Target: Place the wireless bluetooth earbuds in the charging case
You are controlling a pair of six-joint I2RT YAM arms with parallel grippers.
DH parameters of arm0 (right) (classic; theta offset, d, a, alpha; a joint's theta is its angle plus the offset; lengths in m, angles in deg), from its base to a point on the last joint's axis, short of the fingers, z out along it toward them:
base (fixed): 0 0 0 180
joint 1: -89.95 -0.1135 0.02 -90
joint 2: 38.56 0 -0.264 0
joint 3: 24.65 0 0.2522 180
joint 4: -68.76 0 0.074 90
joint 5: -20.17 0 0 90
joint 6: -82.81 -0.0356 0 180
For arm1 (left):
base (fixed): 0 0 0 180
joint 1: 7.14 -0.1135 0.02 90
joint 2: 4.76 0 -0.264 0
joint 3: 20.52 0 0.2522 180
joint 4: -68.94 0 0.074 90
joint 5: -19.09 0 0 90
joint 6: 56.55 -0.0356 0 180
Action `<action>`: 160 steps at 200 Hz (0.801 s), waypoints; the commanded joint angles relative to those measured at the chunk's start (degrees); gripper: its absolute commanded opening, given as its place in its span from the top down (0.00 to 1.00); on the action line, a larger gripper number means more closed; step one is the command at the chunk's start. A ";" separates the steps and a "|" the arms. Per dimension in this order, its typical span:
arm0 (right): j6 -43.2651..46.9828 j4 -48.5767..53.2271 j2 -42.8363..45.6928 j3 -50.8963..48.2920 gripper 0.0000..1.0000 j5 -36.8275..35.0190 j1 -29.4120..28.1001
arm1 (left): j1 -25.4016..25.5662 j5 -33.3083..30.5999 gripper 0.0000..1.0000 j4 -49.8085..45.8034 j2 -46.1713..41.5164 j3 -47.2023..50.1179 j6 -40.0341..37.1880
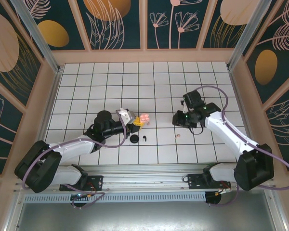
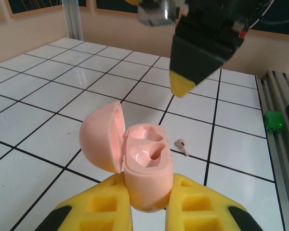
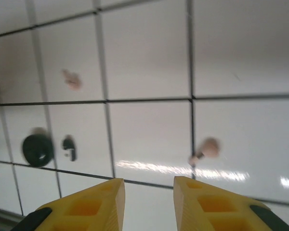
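Two arms [image 1: 74,144] angled inward, left fingers [image 2: 98,209] gripping pink case [image 2: 147,175]

No readable text or label seems visible.

Top camera high behind the bases, looking down over the tiled table [image 1: 86,86], left wrist low, close on the charging case [image 2: 147,168], facing the right gripper [image 2: 183,85], right wrist tilted down, sharing top's black disc [image 3: 37,150].
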 commanded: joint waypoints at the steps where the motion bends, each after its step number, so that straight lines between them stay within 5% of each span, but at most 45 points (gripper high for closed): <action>1: -7.37 3.55 -0.68 -2.96 0.67 -1.86 1.43 | 0.29 0.46 0.88 2.32 0.46 0.43 0.07; 160: -7.01 -5.74 -12.46 -6.58 0.64 -0.97 2.94 | 0.28 -1.08 0.89 0.84 -1.77 0.29 0.53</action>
